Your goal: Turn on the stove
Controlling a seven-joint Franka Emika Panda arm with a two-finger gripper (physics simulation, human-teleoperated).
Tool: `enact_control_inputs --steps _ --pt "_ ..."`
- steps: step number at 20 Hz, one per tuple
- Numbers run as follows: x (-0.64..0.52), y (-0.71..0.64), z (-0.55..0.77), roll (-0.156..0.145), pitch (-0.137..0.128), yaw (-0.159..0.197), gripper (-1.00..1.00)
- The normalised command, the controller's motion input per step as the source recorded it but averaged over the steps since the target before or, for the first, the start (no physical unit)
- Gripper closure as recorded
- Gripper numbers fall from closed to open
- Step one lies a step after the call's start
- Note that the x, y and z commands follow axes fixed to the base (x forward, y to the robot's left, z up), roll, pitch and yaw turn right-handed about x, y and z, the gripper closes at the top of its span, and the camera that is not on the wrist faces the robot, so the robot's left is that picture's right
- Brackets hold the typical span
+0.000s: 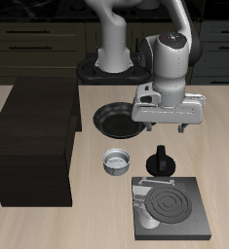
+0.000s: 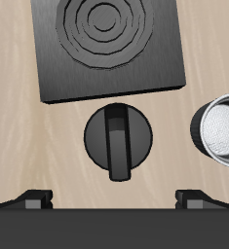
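Observation:
The stove (image 1: 171, 207) is a flat dark-grey square hotplate with coil rings, lying near the table's front edge. A black knob sits just behind it, on the side toward the gripper. The stove also shows in the wrist view (image 2: 106, 44), where the knob is visible. My gripper (image 1: 167, 126) hangs in the air farther back than the stove, well above the table. It is open and empty, with both fingertips (image 2: 33, 199) spread wide. It touches nothing.
The black round knob with a bar grip stands between the gripper and the stove, and shows directly below the gripper in the wrist view (image 2: 119, 138). A small metal bowl (image 1: 116, 160) lies beside it. A black frying pan (image 1: 116, 119) lies farther back. A large dark-brown box (image 1: 36, 141) stands at the side.

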Motion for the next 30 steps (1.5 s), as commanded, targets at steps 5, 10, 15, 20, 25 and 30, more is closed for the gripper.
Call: enact_control_inputs --steps 5,10,15,20,25,30 --pt "0.0 -0.01 -0.2 -0.011 -0.013 0.01 -1.0" --pt "0.05 -0.02 -0.29 -0.008 0.023 0.003 -1.0" --pt "-0.02 -0.02 -0.15 -0.007 0.018 0.004 -1.0" --pt "-0.12 0.04 -0.21 0.008 0.006 0.025 -1.0" --pt "-0.21 0.09 -0.06 -0.002 -0.081 0.069 -1.0" --pt "-0.06 0.03 -0.1 0.024 0.02 -0.006 -1.0"
